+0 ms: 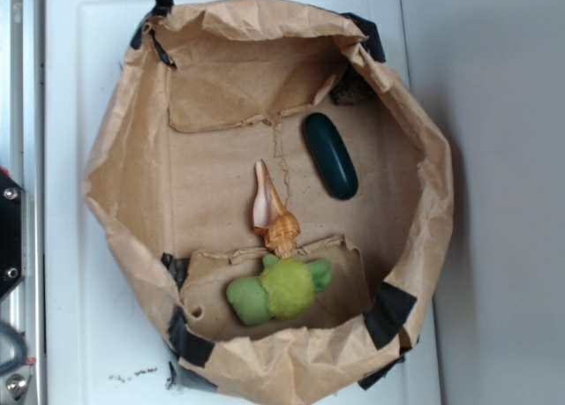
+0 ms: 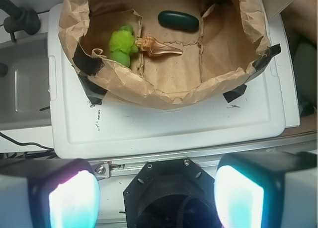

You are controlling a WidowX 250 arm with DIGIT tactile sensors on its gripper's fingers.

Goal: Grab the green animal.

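The green animal (image 1: 278,289), a fuzzy lime-green plush toy, lies on the floor of a brown paper-lined bin (image 1: 124,149) near its front wall. In the wrist view the green animal (image 2: 122,44) sits at the bin's upper left. My gripper (image 2: 156,195) is open, its two glowing pads far apart with nothing between them. It hovers well short of the bin, above the metal rail and the black mount at the table's edge. The gripper does not appear in the exterior view.
A tan pointed seashell (image 1: 272,213) touches the toy's far side. A dark green glossy capsule (image 1: 330,155) lies further back right. The bin stands on a white board (image 2: 164,123), held by black tape (image 1: 388,314). A grey sink-like tray (image 2: 20,84) is at the left.
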